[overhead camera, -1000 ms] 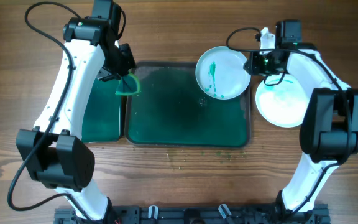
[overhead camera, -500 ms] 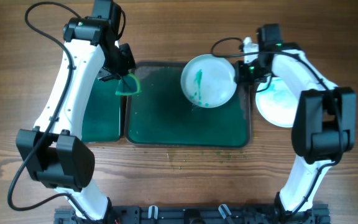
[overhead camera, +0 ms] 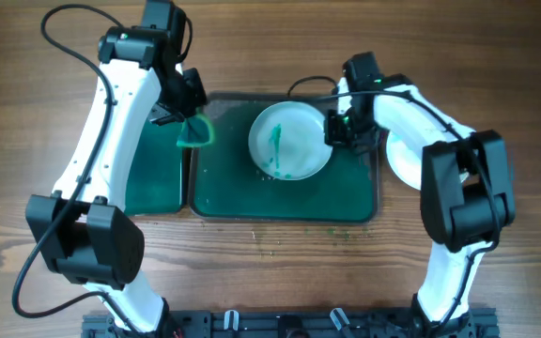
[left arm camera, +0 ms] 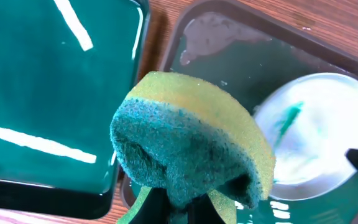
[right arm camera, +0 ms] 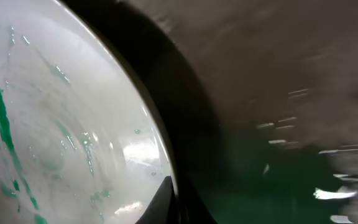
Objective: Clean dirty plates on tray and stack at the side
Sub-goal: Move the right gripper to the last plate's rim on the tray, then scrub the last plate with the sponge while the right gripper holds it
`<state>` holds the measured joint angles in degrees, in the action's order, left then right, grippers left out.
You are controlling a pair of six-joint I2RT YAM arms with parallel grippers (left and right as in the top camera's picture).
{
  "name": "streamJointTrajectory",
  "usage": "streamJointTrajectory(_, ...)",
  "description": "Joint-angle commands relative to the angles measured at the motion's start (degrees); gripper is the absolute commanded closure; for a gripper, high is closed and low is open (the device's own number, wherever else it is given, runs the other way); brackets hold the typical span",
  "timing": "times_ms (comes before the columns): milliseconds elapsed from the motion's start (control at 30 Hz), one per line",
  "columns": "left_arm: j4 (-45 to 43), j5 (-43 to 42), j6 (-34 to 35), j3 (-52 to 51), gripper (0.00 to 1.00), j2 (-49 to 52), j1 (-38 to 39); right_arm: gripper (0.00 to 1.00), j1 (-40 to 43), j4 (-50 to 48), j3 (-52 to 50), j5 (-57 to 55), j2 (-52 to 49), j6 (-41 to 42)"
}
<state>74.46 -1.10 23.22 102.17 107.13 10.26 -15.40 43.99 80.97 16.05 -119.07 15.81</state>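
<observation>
Now the dirty plate is gripped over the tray, and the sponge is ready beside it.
The right gripper (overhead camera: 334, 129) is closed narrow on the right rim of the white plate (overhead camera: 289, 141), which has green smears and sits in the upper middle of the tray (overhead camera: 252, 202). I cannot tell if it rests on the tray floor or is lifted a little. I judge it is held there so that it does not slide under wiping and the dirt stays in the tray. The left gripper (overhead camera: 188, 120) is clamped on the green sponge (overhead camera: 196, 131), above the tray's upper left corner. The plate lies just right of the sponge, near but apart. Another plate (overhead camera: 400, 161) lies on the table (overhead camera: 496, 282) at the right, outside the tray, partly hidden by the arm.
</observation>
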Motion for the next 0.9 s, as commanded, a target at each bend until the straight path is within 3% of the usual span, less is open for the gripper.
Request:
streamJointTrajectory(0,-2.0,-3.4,-4.2,-2.3,0.96,-0.6,3.3,0.96,-3.9,0.6,-1.2,2.2,-1.6,-2.5)
streamJointTrajectory(300,-13.3,-8.9,-3.1,-11.8,0.96,4.7,10.4,0.96,-5.0,0.9,-1.2,4.4,-1.6,-1.9)
streamJointTrajectory(733,-16.0,-6.0,3.4,-12.2,0.96,18.3,16.0,0.96,-5.0,0.7,-1.2,4.4,-1.6,-2.1)
streamJointTrajectory(800,-17.0,-9.7,-0.5,-12.2,0.96,18.6,16.7,0.96,-5.0,0.7,-1.2,4.4,-1.6,-2.1)
streamJointTrajectory(867,-18.8,-21.8,-11.3,-12.2,0.96,18.6,17.1,0.96,-5.0,0.6,-1.2,4.4,-1.6,-2.1)
